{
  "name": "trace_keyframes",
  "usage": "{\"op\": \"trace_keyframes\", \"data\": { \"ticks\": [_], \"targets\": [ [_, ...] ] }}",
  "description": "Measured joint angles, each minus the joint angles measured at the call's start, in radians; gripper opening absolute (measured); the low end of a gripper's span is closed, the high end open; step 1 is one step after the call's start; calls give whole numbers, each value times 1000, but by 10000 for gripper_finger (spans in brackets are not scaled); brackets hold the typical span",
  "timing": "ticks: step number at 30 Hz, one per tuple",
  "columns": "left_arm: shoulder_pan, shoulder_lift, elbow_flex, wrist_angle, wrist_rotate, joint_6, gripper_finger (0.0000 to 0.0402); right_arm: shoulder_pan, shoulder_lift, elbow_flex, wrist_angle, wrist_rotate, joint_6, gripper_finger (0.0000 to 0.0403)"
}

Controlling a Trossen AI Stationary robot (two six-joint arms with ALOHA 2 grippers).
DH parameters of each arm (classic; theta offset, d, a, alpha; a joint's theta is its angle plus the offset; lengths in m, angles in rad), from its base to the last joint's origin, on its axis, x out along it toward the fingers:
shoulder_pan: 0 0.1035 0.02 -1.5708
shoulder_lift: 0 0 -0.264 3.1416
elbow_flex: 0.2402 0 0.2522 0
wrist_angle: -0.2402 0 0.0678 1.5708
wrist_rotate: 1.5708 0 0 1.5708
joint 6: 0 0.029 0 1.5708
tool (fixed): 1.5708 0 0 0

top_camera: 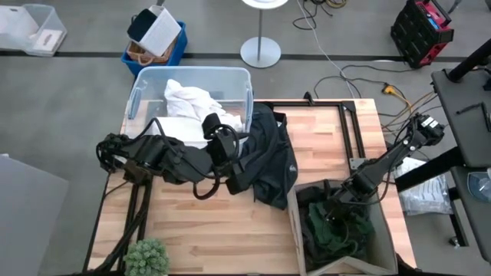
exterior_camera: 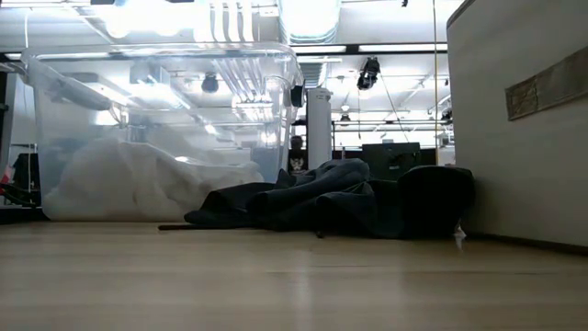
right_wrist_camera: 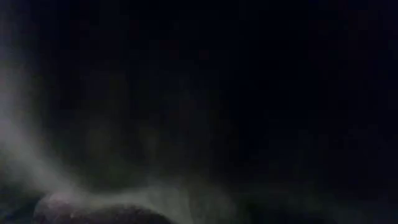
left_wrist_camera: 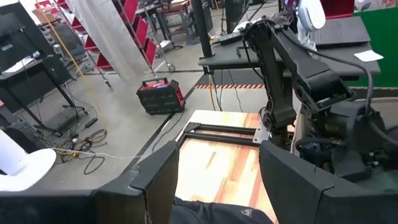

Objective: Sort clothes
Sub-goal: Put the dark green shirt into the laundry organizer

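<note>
— Two arms from above: how do they sit?
— Left arm is raised high over the wooden table (top_camera: pixel 230 230), its left gripper (top_camera: pixel 230 146) above the rim of the clear plastic bin (top_camera: pixel 192 74) at about 11 o'clock. White garments (top_camera: pixel 192 100) fill that bin. A dark grey garment (top_camera: pixel 268 157) lies crumpled at the table's centre, below the gripper. Right arm reaches down at 4 o'clock into the grey box (top_camera: pixel 295 230); the right gripper (top_camera: pixel 337 211) is sunk among dark green clothes (top_camera: pixel 330 226). A small green leafy plant (top_camera: pixel 147 257) stands at 7 o'clock.
— Fingers?
— Hard to make out from there, on either arm.
— Low view?
— Dark grey garment (exterior_camera: pixel 331 198) heaped on the boards, touching the clear bin (exterior_camera: pixel 165 129), white cloth (exterior_camera: pixel 138 179) inside. No gripper in view.
— Left wrist?
— Its two dark fingers (left_wrist_camera: pixel 158 180) stand spread apart, released, holding nothing; a strip of dark garment (left_wrist_camera: pixel 217 211) shows below them, cut off by the edge.
— Right wrist?
— Almost wholly dark. I cannot tell what its fingers are doing.
</note>
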Motion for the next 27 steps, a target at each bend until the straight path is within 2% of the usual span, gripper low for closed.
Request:
{"op": "trace_keyframes", "data": {
  "ticks": [7, 11, 18, 23, 27],
  "targets": [
    [0, 0, 0, -53, 2, -57, 201, 0, -15, 32, -35, 14, 32, 26],
    [-2, 0, 0, -54, 17, -69, 201, 0, -68, 121, -146, 8, 110, 80],
    [3, 8, -11, -67, 41, -117, 201, 0, -147, 374, -442, 24, 164, 172],
    [14, 43, -13, -152, 65, -196, 201, 0, -165, 543, -614, 32, 194, 210],
    [28, 79, -13, -234, 89, -282, 201, 0, -177, 635, -718, 78, 205, 228]
  ]
}}
